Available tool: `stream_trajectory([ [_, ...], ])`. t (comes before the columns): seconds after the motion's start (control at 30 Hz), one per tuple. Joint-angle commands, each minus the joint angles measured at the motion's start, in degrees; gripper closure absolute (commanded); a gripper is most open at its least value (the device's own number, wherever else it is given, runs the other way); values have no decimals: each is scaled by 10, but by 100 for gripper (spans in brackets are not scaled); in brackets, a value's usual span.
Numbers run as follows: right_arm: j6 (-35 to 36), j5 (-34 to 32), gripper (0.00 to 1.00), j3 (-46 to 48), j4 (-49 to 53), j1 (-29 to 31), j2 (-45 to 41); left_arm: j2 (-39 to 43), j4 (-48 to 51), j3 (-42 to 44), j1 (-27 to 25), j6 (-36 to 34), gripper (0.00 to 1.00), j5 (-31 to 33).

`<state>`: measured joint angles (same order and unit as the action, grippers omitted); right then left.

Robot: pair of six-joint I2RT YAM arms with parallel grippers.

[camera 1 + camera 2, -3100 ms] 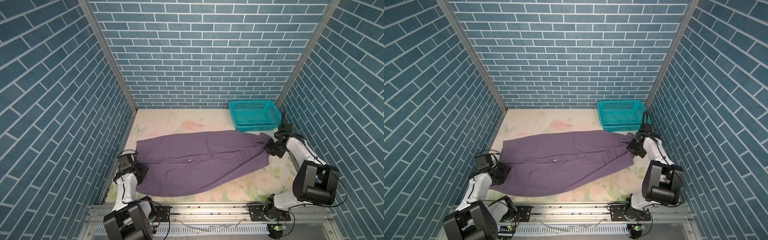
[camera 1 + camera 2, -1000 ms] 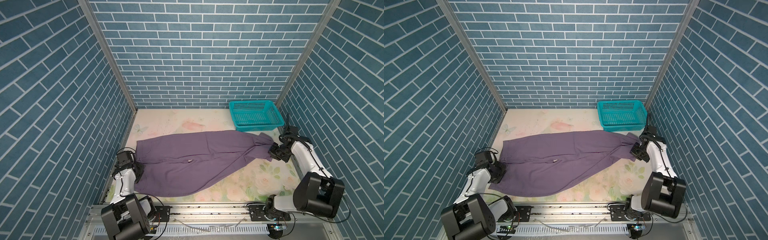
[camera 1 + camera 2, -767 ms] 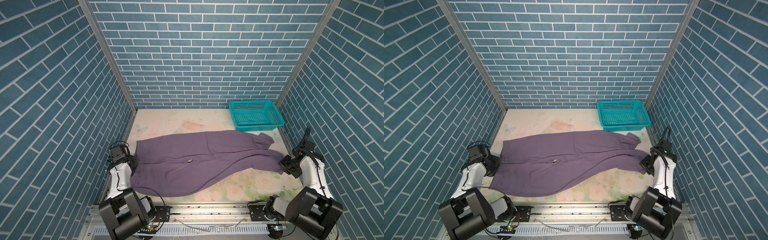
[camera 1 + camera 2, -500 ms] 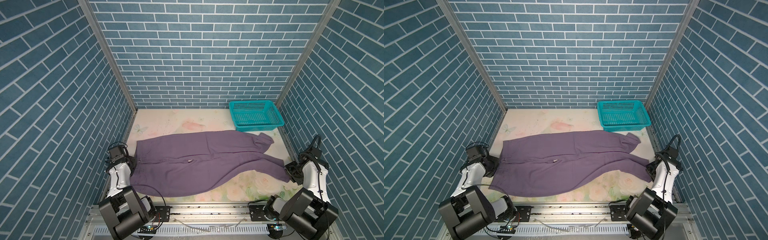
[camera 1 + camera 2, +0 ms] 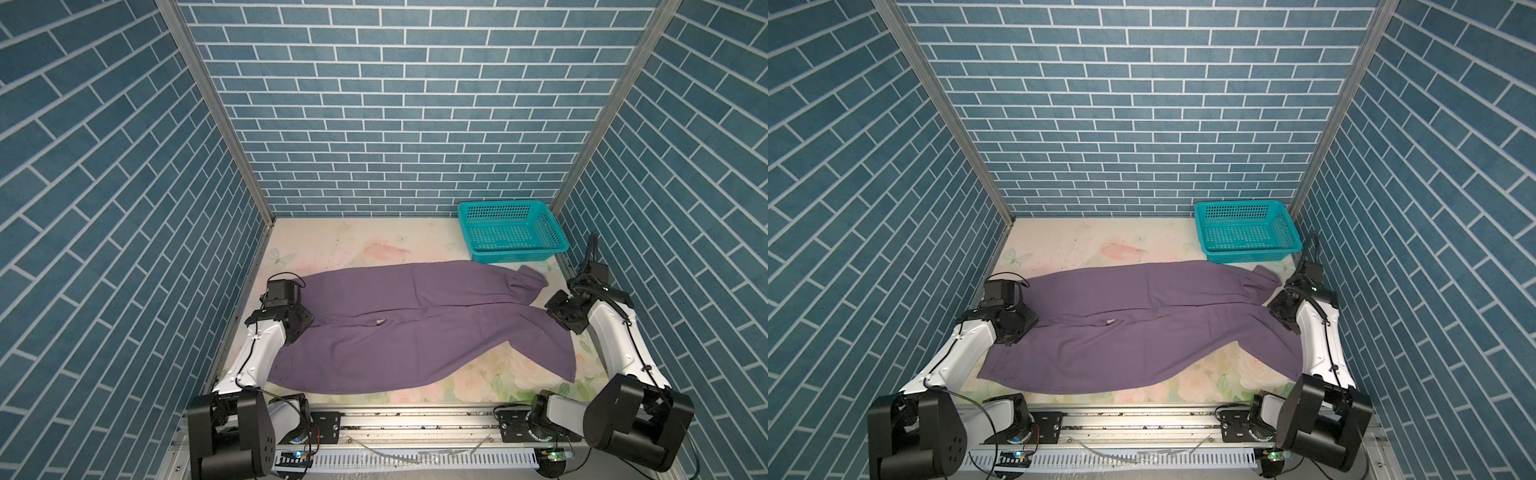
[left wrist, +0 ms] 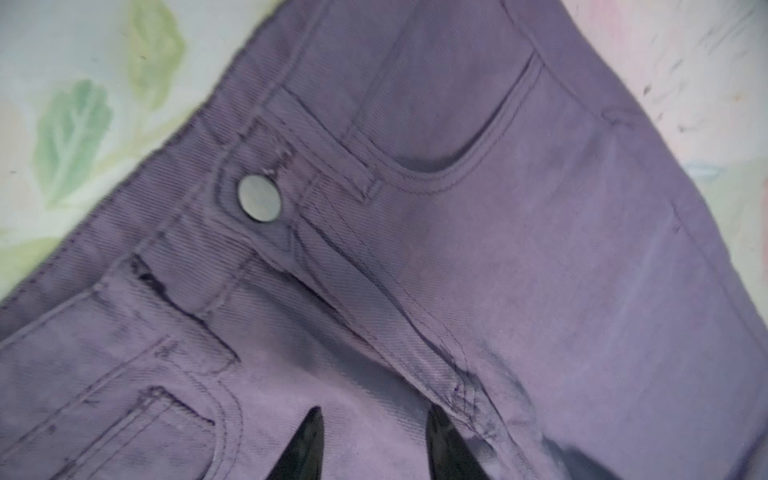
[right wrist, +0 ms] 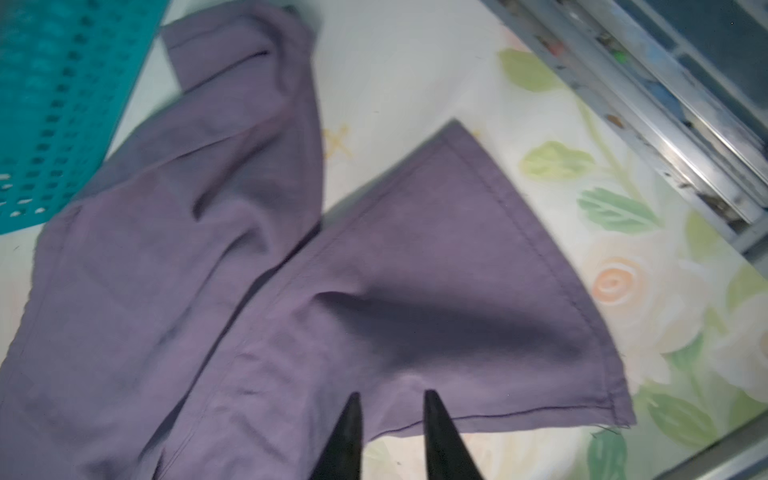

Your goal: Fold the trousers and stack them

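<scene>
In both top views the trousers [image 5: 415, 332] [image 5: 1142, 332] lie flat across the bench [image 5: 353, 249], a pale sheet printed with faded roses and leaves. The waistband is at the left edge and the two wide legs reach the right edge. The far leg ends in a rumpled fold just beside the teal perforated plastic basket [image 5: 515, 253] in the far right corner, and the near leg fans out toward the near right corner. The left gripper [image 5: 307, 326] sits low over the waistband and the right gripper [image 5: 555, 311] over the ends of the legs. Blue brick-pattern walls [image 5: 395, 124] close three sides and a metal rail [image 5: 415, 419] runs along the near edge. The left wrist view shows dusty-purple cloth with a fine diagonal weave, a dull round metal button [image 6: 258, 203], a curved pocket seam [image 6: 478, 153] and double stitching down the fly. The dark pointed fingertips [image 6: 307, 444] stand moderately apart above smooth fabric, gripping nothing. In the right wrist view, a little blurred, the near leg spreads into a broad wedge with a stitched hem [image 7: 540, 249], softly creased. The fingertips [image 7: 440, 436] are narrowly parted, with cloth and bare sheet showing between them and nothing pinched.
</scene>
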<state>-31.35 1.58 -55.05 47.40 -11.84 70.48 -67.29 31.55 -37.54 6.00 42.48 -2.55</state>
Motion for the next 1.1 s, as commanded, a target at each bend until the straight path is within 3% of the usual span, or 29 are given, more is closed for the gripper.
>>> stream_trajectory([
  [0.0,16,-44,97,-4,53,68,16,-31,-14,22,-17,22,63,9],
  [0.23,-40,4,100,85,0,128,14,-103,-73,29,-18,24,65,21],
  [0.6,-48,31,100,155,-103,132,93,-232,-117,-22,-13,25,65,61],
  [0.7,-50,31,100,151,-120,137,107,-270,-104,-74,-9,9,65,73],
  [0.83,-49,29,100,134,-109,140,91,-310,-94,-127,24,-4,68,61],
  [1.07,-44,14,99,130,-68,144,8,-309,-124,-111,116,10,69,12],
])
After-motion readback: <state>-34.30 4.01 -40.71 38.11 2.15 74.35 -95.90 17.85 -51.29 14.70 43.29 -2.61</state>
